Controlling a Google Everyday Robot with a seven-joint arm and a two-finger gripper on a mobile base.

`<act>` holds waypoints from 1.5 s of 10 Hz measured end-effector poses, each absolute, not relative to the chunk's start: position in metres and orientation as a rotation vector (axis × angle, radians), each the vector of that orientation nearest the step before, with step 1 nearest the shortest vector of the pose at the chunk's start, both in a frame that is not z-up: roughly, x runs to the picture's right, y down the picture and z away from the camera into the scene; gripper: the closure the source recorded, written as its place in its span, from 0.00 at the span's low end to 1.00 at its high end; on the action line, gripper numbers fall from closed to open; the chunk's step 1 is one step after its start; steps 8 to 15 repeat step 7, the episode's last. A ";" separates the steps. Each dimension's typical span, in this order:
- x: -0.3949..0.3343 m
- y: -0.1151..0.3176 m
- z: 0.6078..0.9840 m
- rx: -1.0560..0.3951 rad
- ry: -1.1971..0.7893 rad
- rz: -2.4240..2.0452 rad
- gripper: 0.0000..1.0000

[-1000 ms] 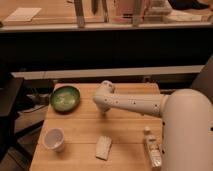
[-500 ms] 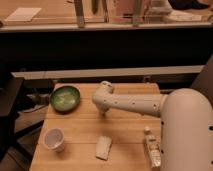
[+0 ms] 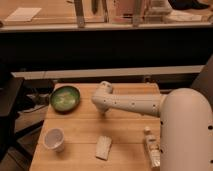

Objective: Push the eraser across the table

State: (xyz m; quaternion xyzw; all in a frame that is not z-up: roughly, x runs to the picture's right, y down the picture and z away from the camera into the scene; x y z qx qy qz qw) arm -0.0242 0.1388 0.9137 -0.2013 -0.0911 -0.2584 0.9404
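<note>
Gripper [image 3: 103, 111] is down near the middle of the table [image 3: 125, 127], a bit toward the back. It hangs under the round end of the white arm [image 3: 130, 103], & only a small dark bit of it shows below that end. It's low, right by the wood. Can't tell how wide open it is, or if it has hold of anything, b/c the arm covers most of it. Vs. half a sec ago, nothing looks moved: the arm is in the same spot, reaching from the big white robot body [image 3: 185, 130] on the right over to the left, & all the things on the table sit where they did. The eraser looks to be the whitish block lying flat at the front. It's straight in front of the gripper, w/ bare wood between. Other stuff: a green bowl [image 3: 65, 98] at the back left, well apart from the gripper; a white cup [image 3: 54, 139] at the front left; & a small bottle [image 3: 151, 149] lying down at the front right, just beside the robot body.
</note>
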 end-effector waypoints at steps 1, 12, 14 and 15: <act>-0.024 0.139 0.914 -0.408 -0.186 -0.533 1.00; -0.026 0.138 0.917 -0.398 -0.188 -0.559 1.00; -0.026 0.138 0.917 -0.398 -0.188 -0.559 1.00; -0.026 0.138 0.917 -0.398 -0.188 -0.559 1.00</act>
